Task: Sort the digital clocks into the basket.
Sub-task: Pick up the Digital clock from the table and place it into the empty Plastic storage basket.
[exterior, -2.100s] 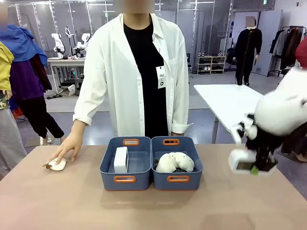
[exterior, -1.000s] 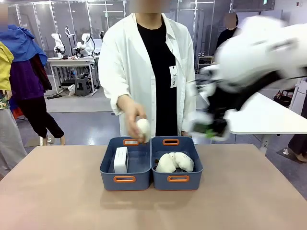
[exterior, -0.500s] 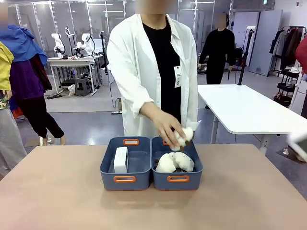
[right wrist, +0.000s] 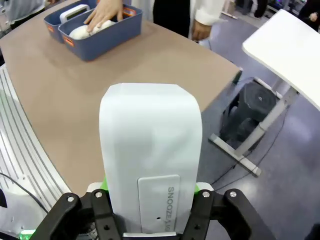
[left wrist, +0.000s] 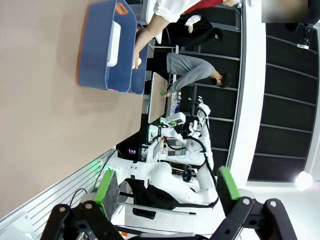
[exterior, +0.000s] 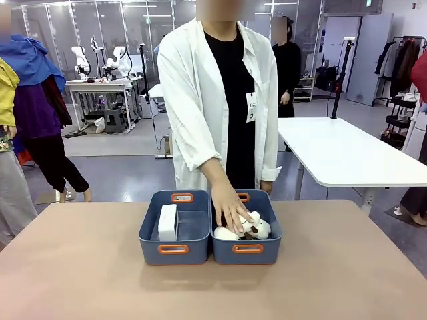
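Readable print: "SNOOZE", running sideways on the grey plate of the white digital clock (right wrist: 150,150). The right claw (right wrist: 150,189) is clenched on this clock, green pads pressed on both flanks. The badge (exterior: 251,107) on the person's white coat has print too small to read. A 2nd digital clock (exterior: 168,222) stands on edge inside the blue basket (exterior: 152,245), toward its left side. The basket touches a 2nd blue bin (exterior: 270,245) on its right, and the pair sits mid-surface near the far edge. Open tan surface (exterior: 80,267) lies left, right and in front of the 2 bins. The right claw hangs high near the surface's right end, well apart from the bins, with floor and a white table (right wrist: 290,45) beyond that edge. The person's hand (exterior: 230,207) reaches down into the 2nd bin, palm on the plush toys (exterior: 259,228). The left claw (left wrist: 167,185) is released, fingers spread, nothing between them, far from the basket.
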Controlling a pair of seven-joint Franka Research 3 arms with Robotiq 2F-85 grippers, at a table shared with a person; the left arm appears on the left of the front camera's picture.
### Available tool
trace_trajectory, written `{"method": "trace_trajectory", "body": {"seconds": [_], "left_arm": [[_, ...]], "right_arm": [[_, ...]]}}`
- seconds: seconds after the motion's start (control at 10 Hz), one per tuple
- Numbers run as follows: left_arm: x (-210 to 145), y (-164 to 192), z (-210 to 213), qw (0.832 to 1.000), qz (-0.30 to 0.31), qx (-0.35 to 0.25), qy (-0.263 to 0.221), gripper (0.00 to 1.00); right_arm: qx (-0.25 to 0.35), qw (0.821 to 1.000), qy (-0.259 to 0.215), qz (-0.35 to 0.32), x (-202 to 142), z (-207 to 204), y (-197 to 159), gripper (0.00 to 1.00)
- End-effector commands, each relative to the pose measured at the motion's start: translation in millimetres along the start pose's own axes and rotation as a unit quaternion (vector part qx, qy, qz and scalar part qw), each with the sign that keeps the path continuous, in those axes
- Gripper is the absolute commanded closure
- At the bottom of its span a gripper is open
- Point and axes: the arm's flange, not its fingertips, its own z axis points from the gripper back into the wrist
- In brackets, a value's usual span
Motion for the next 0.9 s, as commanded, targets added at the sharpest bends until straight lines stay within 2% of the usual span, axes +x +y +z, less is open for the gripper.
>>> {"method": "trace_trajectory", "body": {"seconds": [0.0,0.1,0.2,0.4,0.5,0.8], "left_arm": [[-5,0,3,1.000,-0.004,0.004,0.004,0.00],[-5,0,3,1.000,-0.004,0.004,0.004,0.00],[-5,0,3,1.000,-0.004,0.004,0.004,0.00],[-5,0,3,1.000,-0.004,0.004,0.004,0.00],[-5,0,3,1.000,-0.004,0.004,0.004,0.00],[-5,0,3,1.000,-0.004,0.004,0.004,0.00]], "right_arm": [[0.040,0.998,0.011,0.056,40,-26,3,0.93],[0.058,0.994,0.031,0.086,65,-47,11,0.93],[0.083,0.985,0.063,0.139,106,-85,32,0.93],[0.103,0.972,0.094,0.189,138,-117,58,0.93],[0.118,0.966,0.113,0.200,142,-127,68,0.93],[0.143,0.949,0.138,0.244,178,-161,102,0.93]]}}
